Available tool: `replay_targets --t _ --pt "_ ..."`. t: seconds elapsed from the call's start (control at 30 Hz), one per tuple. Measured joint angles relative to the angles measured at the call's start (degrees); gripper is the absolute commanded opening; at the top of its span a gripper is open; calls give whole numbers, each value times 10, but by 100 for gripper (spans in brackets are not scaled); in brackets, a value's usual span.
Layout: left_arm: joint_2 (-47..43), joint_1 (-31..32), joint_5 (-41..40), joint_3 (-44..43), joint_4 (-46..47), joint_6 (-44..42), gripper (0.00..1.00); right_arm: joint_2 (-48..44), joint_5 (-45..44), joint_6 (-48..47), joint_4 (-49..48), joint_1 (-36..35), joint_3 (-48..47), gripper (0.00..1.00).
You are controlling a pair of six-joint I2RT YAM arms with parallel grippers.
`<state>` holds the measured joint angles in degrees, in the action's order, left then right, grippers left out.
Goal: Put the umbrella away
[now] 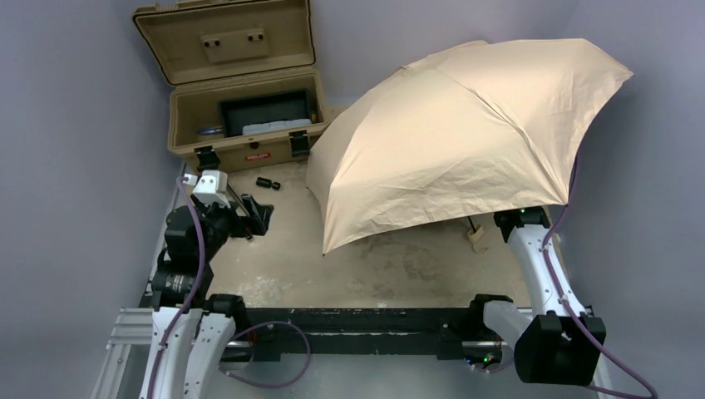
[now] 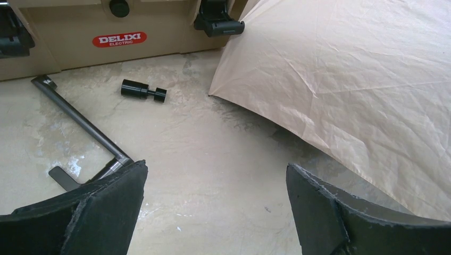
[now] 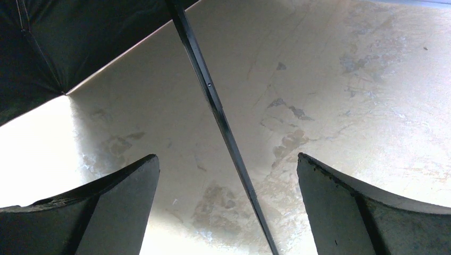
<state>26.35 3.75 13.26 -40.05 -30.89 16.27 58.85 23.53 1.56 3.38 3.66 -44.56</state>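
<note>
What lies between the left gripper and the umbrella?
Bare tabletop only, seen in the left wrist view: nothing separates the left gripper from the umbrella.

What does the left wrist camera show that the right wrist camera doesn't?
Only left wrist: the tan case front, a small black cylinder, a dark bent bar, and the umbrella, beige outside. Only right wrist: the canopy's dark underside and a thin dark rod. Both: mottled tabletop, and left tool and right tool each open, empty.

beige umbrella (image 1: 465, 133), tan case (image 1: 241, 87)
</note>
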Motion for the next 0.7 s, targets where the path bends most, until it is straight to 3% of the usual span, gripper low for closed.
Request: replay_targets --t 0.43,0.7 --pt "-1 0 10 0 1 0 100 -14 50 -52 0 0 11 99" --pt "-7 0 35 0 -5 44 100 -18 181 -220 66 -2 28 99"
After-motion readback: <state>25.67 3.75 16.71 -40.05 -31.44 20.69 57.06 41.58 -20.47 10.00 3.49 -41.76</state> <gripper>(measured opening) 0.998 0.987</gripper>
